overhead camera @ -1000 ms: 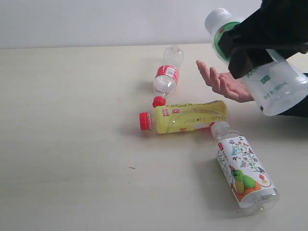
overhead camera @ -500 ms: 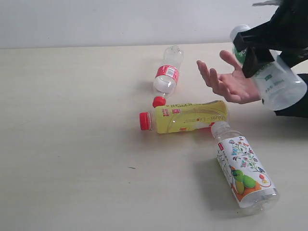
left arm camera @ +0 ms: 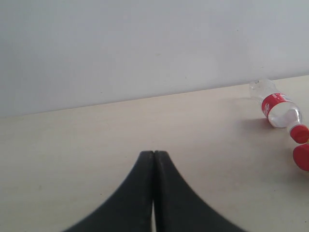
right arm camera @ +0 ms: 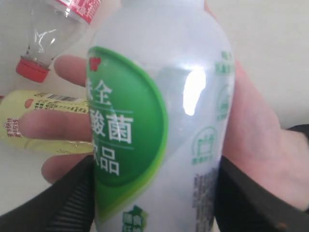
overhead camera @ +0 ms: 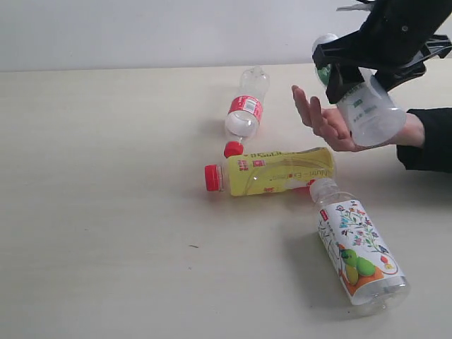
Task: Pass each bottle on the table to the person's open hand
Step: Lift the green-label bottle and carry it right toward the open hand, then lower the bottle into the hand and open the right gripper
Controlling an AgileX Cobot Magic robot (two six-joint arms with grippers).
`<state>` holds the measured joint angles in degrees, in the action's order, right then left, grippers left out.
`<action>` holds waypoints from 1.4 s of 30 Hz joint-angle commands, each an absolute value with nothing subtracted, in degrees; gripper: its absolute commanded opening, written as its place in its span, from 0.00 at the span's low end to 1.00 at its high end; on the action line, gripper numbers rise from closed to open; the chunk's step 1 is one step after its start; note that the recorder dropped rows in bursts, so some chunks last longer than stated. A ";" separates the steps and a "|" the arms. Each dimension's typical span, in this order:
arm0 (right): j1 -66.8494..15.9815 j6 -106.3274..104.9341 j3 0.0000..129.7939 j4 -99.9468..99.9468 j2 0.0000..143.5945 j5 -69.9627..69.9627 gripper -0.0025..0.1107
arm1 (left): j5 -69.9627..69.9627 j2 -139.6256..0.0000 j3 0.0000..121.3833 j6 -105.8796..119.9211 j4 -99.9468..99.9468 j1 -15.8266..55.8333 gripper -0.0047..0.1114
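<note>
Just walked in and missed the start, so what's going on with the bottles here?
The right gripper is clamped on the green-label bottle, holding it at the person's open hand. Three others lie on the table: the small red-label bottle, the yellow bottle and the floral-label bottle. The left gripper is shut, holding nothing.

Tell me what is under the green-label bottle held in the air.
The person's open hand is under the green-label bottle. The bottle covers part of the palm, so contact cannot be seen.
</note>
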<state>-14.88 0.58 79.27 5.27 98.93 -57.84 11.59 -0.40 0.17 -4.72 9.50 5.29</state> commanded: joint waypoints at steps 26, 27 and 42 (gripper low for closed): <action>-14.47 0.00 79.93 3.92 104.67 -57.01 0.51 | 11.09 0.00 0.00 -4.56 9.67 5.09 0.04; -14.47 0.00 79.93 3.92 104.67 -57.01 0.56 | 11.09 0.00 0.00 -4.56 9.67 5.09 0.04; -14.59 0.00 79.93 3.92 104.67 -57.01 0.67 | 11.09 0.00 0.00 -4.56 9.67 5.09 0.04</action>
<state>-14.88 0.58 79.50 4.45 104.77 -57.53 11.59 -0.40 0.17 -4.72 9.50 5.29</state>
